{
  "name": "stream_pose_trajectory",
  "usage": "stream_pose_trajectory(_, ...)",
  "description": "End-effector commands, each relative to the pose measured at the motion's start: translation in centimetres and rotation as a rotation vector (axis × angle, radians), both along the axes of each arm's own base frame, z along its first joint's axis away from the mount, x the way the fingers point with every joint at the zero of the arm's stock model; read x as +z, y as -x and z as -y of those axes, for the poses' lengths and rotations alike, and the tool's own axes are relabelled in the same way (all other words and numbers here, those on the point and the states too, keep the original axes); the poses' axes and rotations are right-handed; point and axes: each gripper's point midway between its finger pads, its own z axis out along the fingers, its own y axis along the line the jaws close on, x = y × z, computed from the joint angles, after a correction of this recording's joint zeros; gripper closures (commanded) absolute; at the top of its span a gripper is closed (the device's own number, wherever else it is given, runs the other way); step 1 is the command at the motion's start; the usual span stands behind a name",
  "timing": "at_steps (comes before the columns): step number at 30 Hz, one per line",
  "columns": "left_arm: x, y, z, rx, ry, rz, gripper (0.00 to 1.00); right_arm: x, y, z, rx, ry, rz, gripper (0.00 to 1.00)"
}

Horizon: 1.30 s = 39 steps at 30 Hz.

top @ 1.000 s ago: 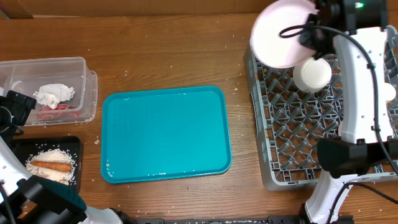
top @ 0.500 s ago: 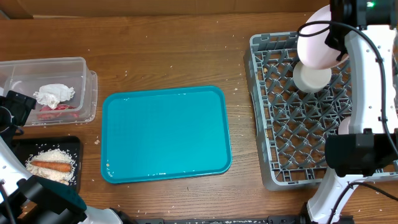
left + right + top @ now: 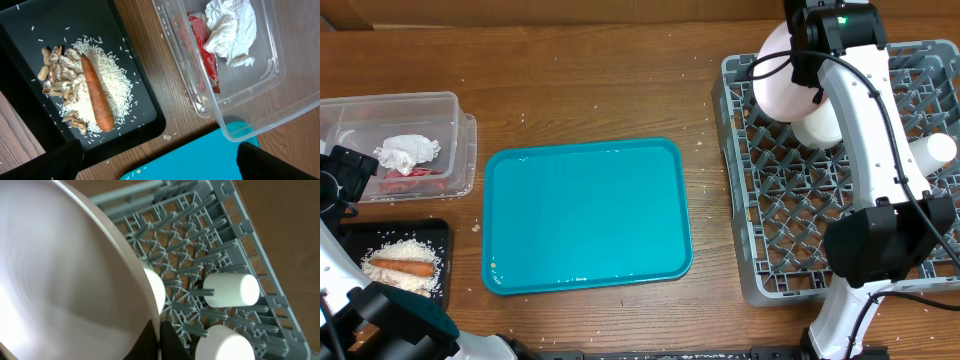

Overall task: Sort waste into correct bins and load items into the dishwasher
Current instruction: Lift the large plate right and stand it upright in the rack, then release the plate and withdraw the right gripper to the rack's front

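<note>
Jaws, right gripper (image 3: 807,65): clamped on the rim of the white plate (image 3: 778,82), which is held tilted over the upper-left part of the grey dish rack (image 3: 760,250), upper right of the overhead frame. Bowl (image 3: 823,125) and cup (image 3: 932,150) lie in the rack. Jaws, left gripper (image 3: 157,152): apart, far left. Clear tub (image 3: 460,125), upper left: tissue (image 3: 408,153), red wrapper (image 3: 412,174). Black tray (image 3: 350,235), lower left: carrot (image 3: 402,267) on rice (image 3: 395,250). Teal tray (image 3: 585,215): centre of tabletop (image 3: 620,80).

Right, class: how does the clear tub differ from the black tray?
The tub is clear and deep; the tray is black and shallow. The tub holds a tissue and a red wrapper; the tray holds a carrot on rice. Both are rectangular.
</note>
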Motion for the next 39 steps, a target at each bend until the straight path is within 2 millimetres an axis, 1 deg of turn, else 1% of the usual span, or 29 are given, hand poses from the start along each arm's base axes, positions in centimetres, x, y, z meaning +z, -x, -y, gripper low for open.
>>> stream_pose_trajectory(1, -0.3, 0.1, -0.2, -0.007, -0.005, -0.014, 0.00, 0.6, 0.3, 0.8, 0.008, 0.040, 0.001, 0.96)
stream_pose_trajectory(4, -0.3, 0.1, -0.2, -0.007, -0.005, -0.014, 0.00, -0.9, 0.4, 0.3, 0.020, 0.015, -0.026, 0.96)
stream_pose_trajectory(7, -0.3, 0.1, -0.2, -0.007, -0.005, -0.014, 0.00, -2.2, 1.1, 1.1, 0.006, 0.069, -0.070, 0.96)
stream_pose_trajectory(9, -0.3, 0.1, -0.2, -0.007, -0.005, -0.014, 0.00, -2.4, 1.3, 1.4, 0.000, 0.095, -0.081, 0.96)
stream_pose_trajectory(15, -0.3, 0.1, -0.2, -0.007, -0.005, -0.014, 0.00, -1.4, 1.3, 2.4, -0.022, 0.171, -0.068, 0.96)
stream_pose_trajectory(18, -0.3, 0.1, -0.2, -0.007, -0.005, -0.014, 0.00, -0.5, 1.6, 3.2, -0.038, 0.224, -0.062, 0.96)
stream_pose_trajectory(21, -0.3, 0.1, -0.2, -0.007, -0.005, -0.014, 0.00, 0.3, 1.8, 3.3, -0.042, 0.227, -0.043, 0.96)
stream_pose_trajectory(22, -0.3, 0.1, -0.2, -0.007, -0.005, -0.014, 0.00, 0.5, 1.8, 3.2, -0.041, 0.221, -0.035, 0.96)
stream_pose_trajectory(24, -0.3, 0.1, -0.2, -0.007, -0.005, -0.014, 0.00, 0.1, 1.8, 2.6, -0.027, 0.172, -0.034, 0.96)
stream_pose_trajectory(26, -0.3, 0.1, -0.2, -0.007, -0.005, -0.014, 0.00, -0.7, 1.7, 1.8, -0.008, 0.108, -0.044, 0.96)
stream_pose_trajectory(27, -0.3, 0.1, -0.2, -0.007, -0.005, -0.014, 0.00, -1.5, 1.7, 0.8, 0.012, 0.041, -0.054, 0.96)
stream_pose_trajectory(28, -0.3, 0.1, -0.2, -0.007, -0.005, -0.014, 0.00, -2.1, 1.6, -0.1, 0.031, -0.023, -0.061, 0.93)
stream_pose_trajectory(29, -0.3, 0.1, -0.2, -0.007, -0.005, -0.014, 0.00, -2.5, 1.6, -0.8, 0.045, -0.069, -0.064, 0.90)
stream_pose_trajectory(30, -0.3, 0.1, -0.2, -0.007, -0.005, -0.014, 0.00, -2.8, 1.5, -1.9, 0.066, -0.139, -0.066, 0.87)
stream_pose_trajectory(31, -0.3, 0.1, -0.2, -0.007, -0.005, -0.014, 0.00, -2.8, 1.5, -2.8, 0.084, -0.194, -0.065, 0.82)
stream_pose_trajectory(32, -0.3, 0.1, -0.2, -0.007, -0.005, -0.014, 0.00, -2.5, 1.5, -3.8, 0.104, -0.258, -0.058, 0.70)
stream_pose_trajectory(33, -0.3, 0.1, -0.2, -0.007, -0.006, -0.014, 0.00, -2.1, 1.6, -4.4, 0.115, -0.289, -0.054, 0.60)
stream_pose_trajectory(34, -0.3, 0.1, -0.2, -0.007, -0.005, -0.014, 0.00, -1.6, 1.7, -4.9, 0.126, -0.320, -0.046, 0.55)
stream_pose_trajectory(35, -0.3, 0.1, -0.2, -0.007, -0.005, -0.014, 0.00, -0.4, 1.9, -5.7, 0.147, -0.373, -0.028, 0.45)
stream_pose_trajectory(36, -0.3, 0.1, -0.2, -0.007, -0.006, -0.014, 0.00, 0.5, 2.1, -6.3, 0.161, -0.405, -0.012, 0.31)
stream_pose_trajectory(37, -0.3, 0.1, -0.2, -0.007, -0.005, -0.014, 0.00, 2.6, 2.6, -7.5, 0.197, -0.480, 0.023, 0.00)
stream_pose_trajectory(39, -0.3, 0.1, -0.2, -0.007, -0.005, -0.014, 0.00, 4.6, 3.6, -8.5, 0.228, -0.542, 0.047, 0.00)
